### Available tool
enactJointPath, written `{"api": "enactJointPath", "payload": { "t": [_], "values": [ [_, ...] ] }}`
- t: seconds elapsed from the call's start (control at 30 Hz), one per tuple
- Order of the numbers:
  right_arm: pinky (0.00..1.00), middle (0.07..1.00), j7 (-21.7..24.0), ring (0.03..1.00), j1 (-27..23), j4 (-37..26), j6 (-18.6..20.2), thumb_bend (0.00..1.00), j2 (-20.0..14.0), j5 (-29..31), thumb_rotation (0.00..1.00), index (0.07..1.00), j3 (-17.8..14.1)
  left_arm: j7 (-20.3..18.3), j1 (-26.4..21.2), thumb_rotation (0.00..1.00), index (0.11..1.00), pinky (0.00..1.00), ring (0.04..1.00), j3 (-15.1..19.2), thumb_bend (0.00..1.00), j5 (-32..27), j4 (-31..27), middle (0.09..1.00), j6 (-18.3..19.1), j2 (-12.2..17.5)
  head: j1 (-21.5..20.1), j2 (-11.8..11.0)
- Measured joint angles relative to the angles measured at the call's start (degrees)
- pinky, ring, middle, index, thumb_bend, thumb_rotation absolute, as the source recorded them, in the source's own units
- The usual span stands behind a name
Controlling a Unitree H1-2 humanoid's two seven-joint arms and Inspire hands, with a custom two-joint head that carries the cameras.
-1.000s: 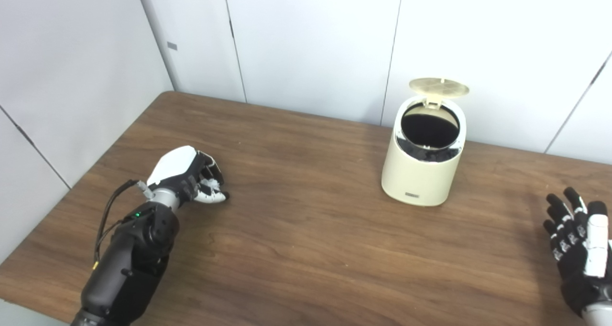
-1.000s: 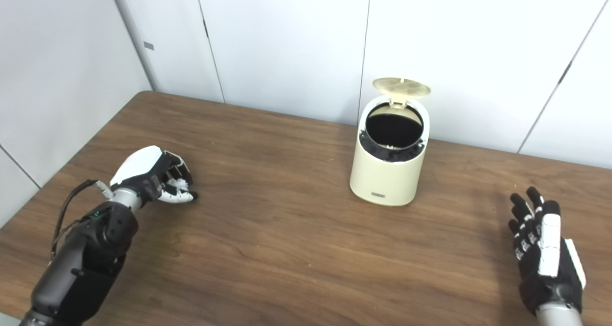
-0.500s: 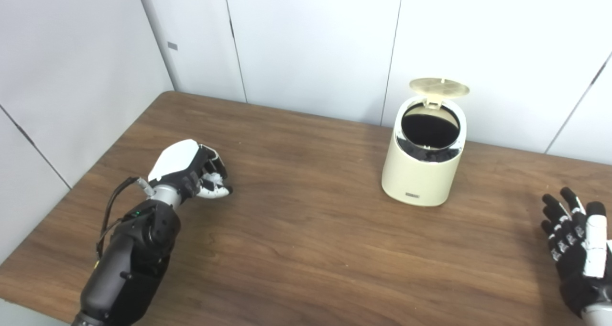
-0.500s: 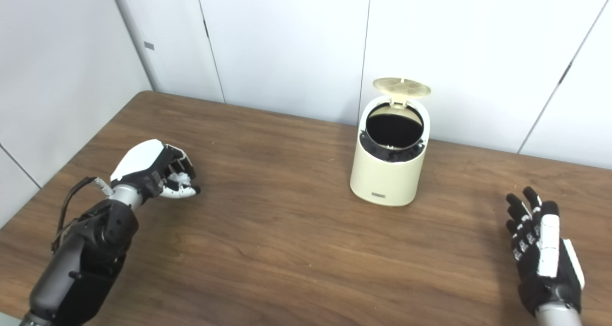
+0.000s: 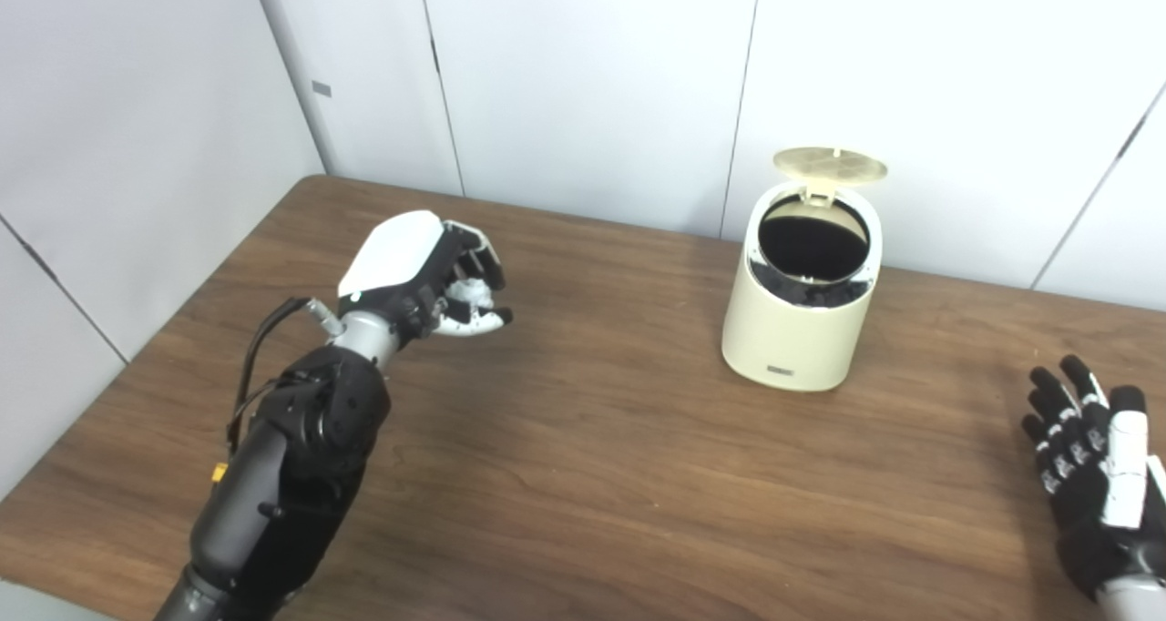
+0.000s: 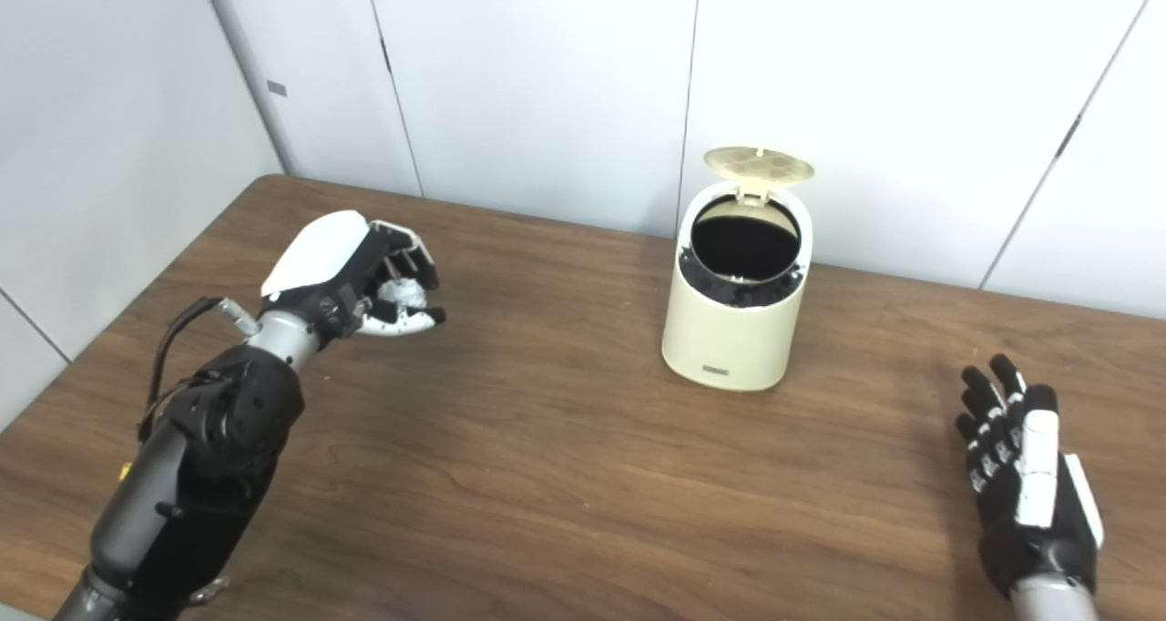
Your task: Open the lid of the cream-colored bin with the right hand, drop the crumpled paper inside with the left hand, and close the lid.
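- Cream-coloured plastic made up the one bin (image 5: 802, 311), which stood on the wooden surface (image 5: 592, 475) with its lid (image 5: 830, 163) tipped up and back, leaving the dark mouth free for a drop.
- One crumpled paper (image 6: 399, 291) sat inside the left hand (image 6: 351, 275), whose fingers (image 6: 414, 261) were curled round it; only a pale scrap showed between them.
- That hand hung above the surface, well to the left of the bin, probably on its way to the opening.
- One right hand (image 6: 1025, 475) waited low to the right of the bin, holding nothing, its fingers (image 6: 988, 402) spread, likely kept clear until the lid needed closing.
- Count: one bin, one lid, one paper, two hands.
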Motion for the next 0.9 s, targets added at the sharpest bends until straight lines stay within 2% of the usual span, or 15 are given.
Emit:
{"api": "enactJointPath", "payload": {
  "t": [0.17,0.3,0.33,0.37,0.57,0.8,0.9],
  "values": [
    [1.00,0.934,0.8,0.982,-0.3,3.0,-4.3,0.55,0.2,0.3,1.00,0.966,0.4,0.5,-2.7,0.00,0.517,0.34,0.360,-1.7,0.50,-0.1,-0.2,0.464,-3.4,-0.1,-3.0,-0.9],
    [1.00,0.925,0.9,0.973,-0.7,4.7,-6.9,0.57,0.5,0.3,1.00,0.955,0.8,0.5,-5.2,0.00,0.509,0.34,0.362,-2.9,0.50,0.1,0.0,0.467,-3.7,-1.4,-4.7,-1.1],
    [1.00,0.923,0.9,0.970,-1.0,5.1,-7.2,0.57,0.7,0.2,1.00,0.955,0.9,0.5,-5.8,0.00,0.506,0.33,0.375,-3.0,0.48,0.1,0.2,0.470,-3.7,-1.9,-5.6,-1.2],
    [1.00,0.915,0.9,0.961,-1.2,5.4,-7.7,0.58,0.9,0.0,1.00,0.944,1.1,0.5,-6.3,0.00,0.505,0.31,0.383,-3.2,0.48,0.1,0.5,0.470,-3.7,-2.4,-8.2,-1.2],
    [1.00,0.900,-0.5,0.943,-1.2,5.3,-8.3,0.61,3.6,-0.4,1.00,0.912,1.2,0.5,-9.2,0.00,0.505,0.31,0.398,-4.1,0.47,-0.5,2.0,0.460,-3.7,-4.6,-12.9,-1.1],
    [1.00,0.902,-2.0,0.958,-1.0,4.4,-8.3,0.61,4.5,-2.7,1.00,0.916,2.1,0.4,-13.5,0.00,0.509,0.29,0.368,-7.5,0.46,0.0,3.3,0.469,-3.8,-7.0,-14.2,-1.4],
    [1.00,0.903,-2.5,0.955,-0.7,3.8,-8.1,0.60,4.7,-3.3,1.00,0.920,2.1,0.4,-15.6,0.00,0.513,0.40,0.370,-9.3,0.47,1.5,4.2,0.463,-3.9,-7.9,-14.3,-1.5]
  ]
}}
